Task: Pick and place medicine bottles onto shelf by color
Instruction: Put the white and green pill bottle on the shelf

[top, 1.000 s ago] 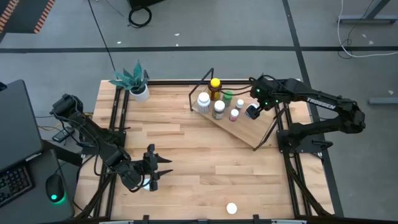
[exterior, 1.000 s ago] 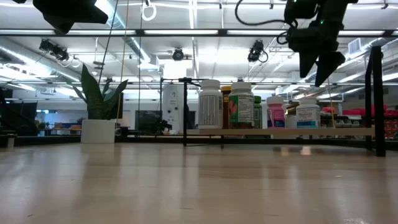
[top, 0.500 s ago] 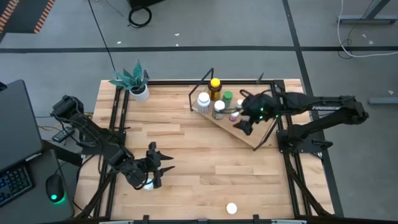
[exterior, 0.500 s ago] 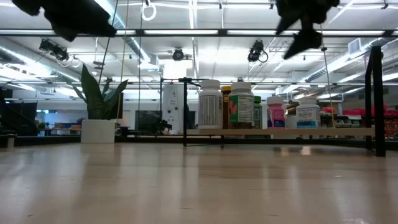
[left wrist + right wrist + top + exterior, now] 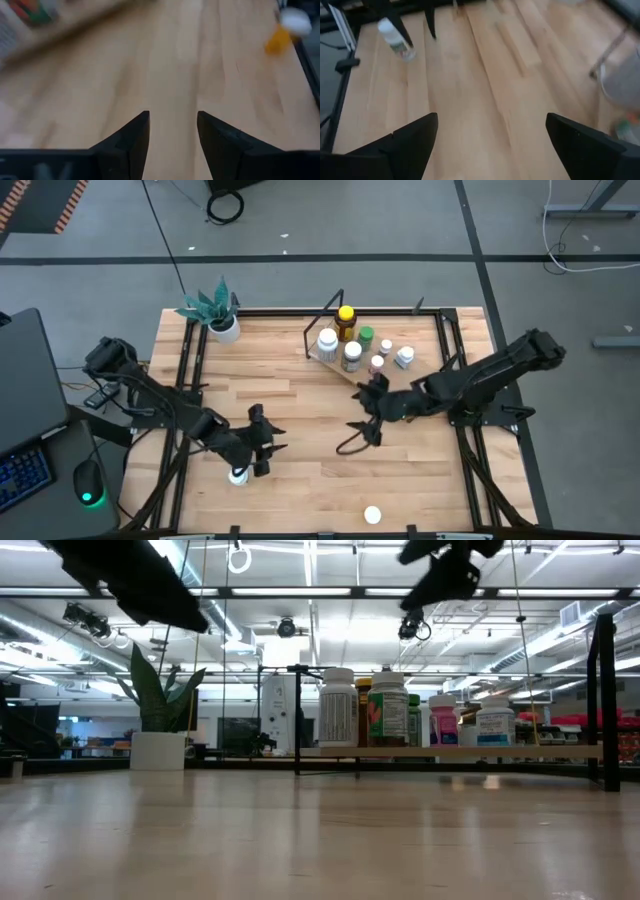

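The shelf (image 5: 395,385) stands at the table's far right, tilted in its black wire frame, with several medicine bottles (image 5: 352,352) standing on it, among them an amber one with a yellow cap (image 5: 346,315). A white-capped bottle (image 5: 238,475) stands on the table beside my left gripper (image 5: 272,442), which is open above the near left of the table. Another white-capped bottle (image 5: 372,515) sits by the near edge. My right gripper (image 5: 352,422) hangs wide open over the table's middle, with bare wood below it. In the low view both grippers (image 5: 140,580) (image 5: 440,570) are high above the table.
A white pot with a green plant (image 5: 225,327) stands at the far left corner. Black frame rails (image 5: 190,380) run along the table's left and right sides. Bare wood (image 5: 310,480) lies between the two grippers and the near edge.
My right gripper has swung away from the shelf toward the table's middle and near side, turning and rolling as it went. It holds nothing. My left gripper has drifted a little toward the table's right. The bottles have stayed where they were.
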